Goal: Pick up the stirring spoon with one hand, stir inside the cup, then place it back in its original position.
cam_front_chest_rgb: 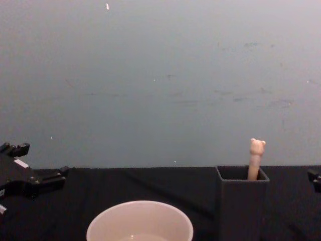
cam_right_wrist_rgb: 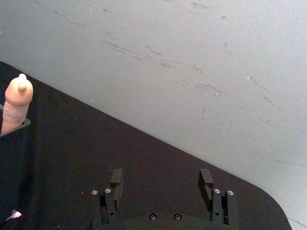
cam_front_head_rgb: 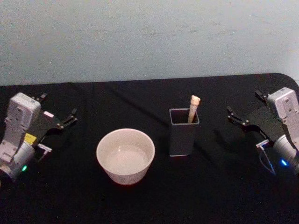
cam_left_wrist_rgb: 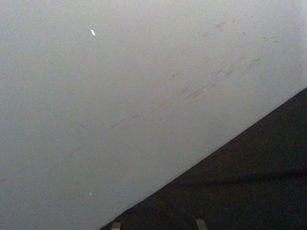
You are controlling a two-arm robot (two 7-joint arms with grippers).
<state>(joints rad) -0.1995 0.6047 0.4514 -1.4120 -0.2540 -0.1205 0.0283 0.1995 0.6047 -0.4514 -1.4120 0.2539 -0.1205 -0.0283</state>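
Observation:
The stirring spoon [cam_front_head_rgb: 193, 108] stands upright in a dark grey square holder [cam_front_head_rgb: 183, 133] at the table's centre-right; just its cream handle with the bear head [cam_front_chest_rgb: 256, 159] sticks out, and its bowl is hidden inside. The off-white cup [cam_front_head_rgb: 125, 155] sits left of the holder and looks empty. My right gripper [cam_front_head_rgb: 244, 102] rests open at the far right, well clear of the holder. In its wrist view the right gripper [cam_right_wrist_rgb: 160, 181] has empty fingers, with the spoon [cam_right_wrist_rgb: 17, 103] off to one side. My left gripper [cam_front_head_rgb: 59, 106] is parked open at the far left.
A black cloth covers the table [cam_front_head_rgb: 149, 200], which ends at a pale blue-grey wall [cam_front_head_rgb: 149, 37] close behind. The table's rear right corner [cam_front_head_rgb: 287, 77] is rounded. Bare cloth lies between the cup and the left arm.

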